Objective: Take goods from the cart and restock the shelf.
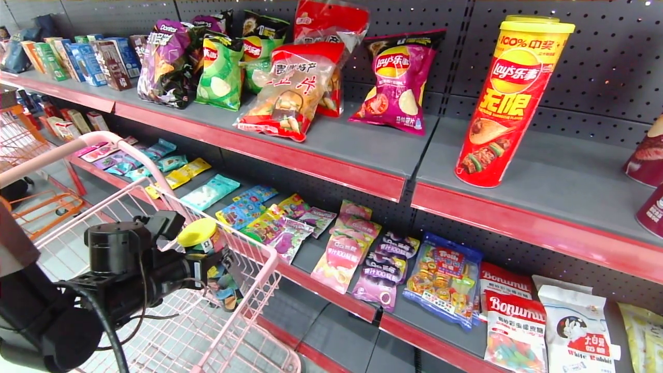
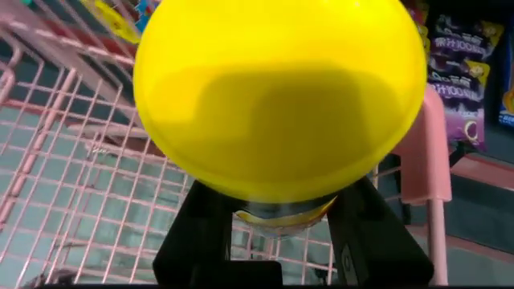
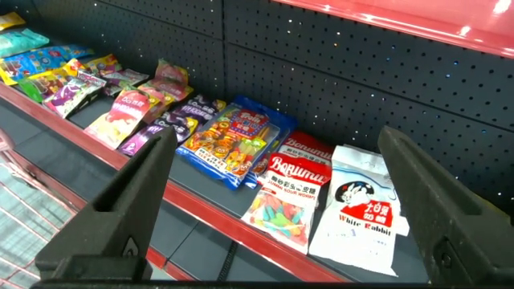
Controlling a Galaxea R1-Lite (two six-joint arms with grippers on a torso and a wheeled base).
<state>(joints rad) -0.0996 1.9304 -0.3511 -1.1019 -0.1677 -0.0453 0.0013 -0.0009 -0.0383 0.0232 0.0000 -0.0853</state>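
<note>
A can with a yellow lid (image 1: 197, 232) is held upright over the front corner of the pink wire cart (image 1: 268, 255), with my left gripper (image 1: 215, 264) shut on its body. In the left wrist view the yellow lid (image 2: 281, 88) sits large above the dark fingers (image 2: 197, 237), and the cart's mesh (image 2: 72, 185) lies below. My right gripper (image 3: 277, 209) stands open with nothing in it, facing the lower shelf's candy bags (image 3: 237, 136). A tall red and yellow chips can (image 1: 505, 98) stands on the grey upper shelf (image 1: 549, 181).
Chip bags (image 1: 396, 77) and boxes (image 1: 88, 59) line the upper shelf to the left. Flat candy packets (image 1: 362, 248) and white bags (image 1: 580, 331) cover the lower shelf. An orange cart (image 1: 20, 150) stands far left. Bare shelf surface lies beside the tall can.
</note>
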